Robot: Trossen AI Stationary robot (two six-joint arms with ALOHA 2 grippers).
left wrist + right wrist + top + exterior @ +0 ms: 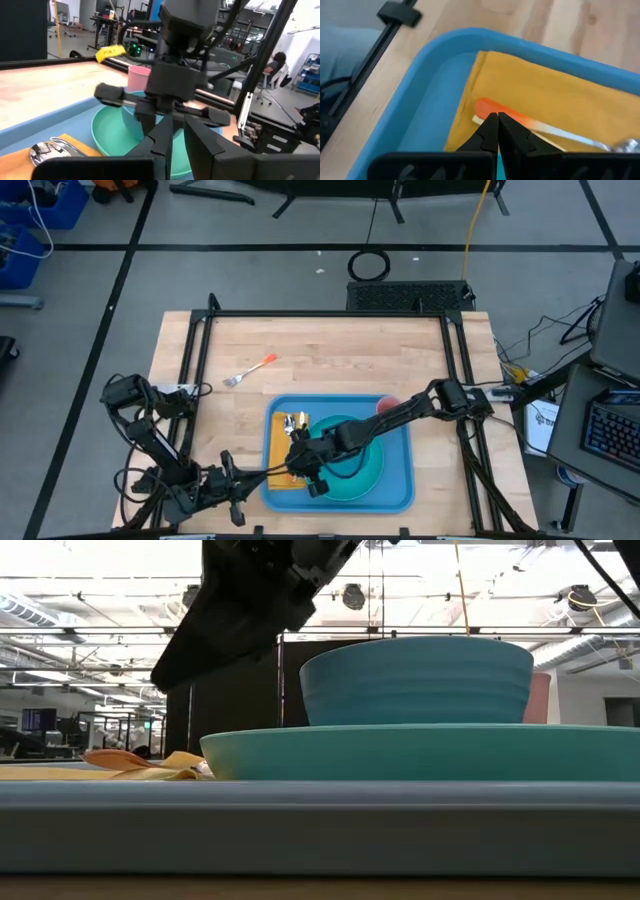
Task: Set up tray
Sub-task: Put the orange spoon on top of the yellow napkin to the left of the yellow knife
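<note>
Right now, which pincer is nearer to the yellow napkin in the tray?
Right. The right pincer, shut, sits directly over the yellow napkin on the tray. The left pincer waits off the tray's left edge.

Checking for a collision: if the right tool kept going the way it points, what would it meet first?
Probably the orange utensil handle lying on the yellow napkin in the tray, just ahead of the shut right tool; depth is uncertain.
</note>
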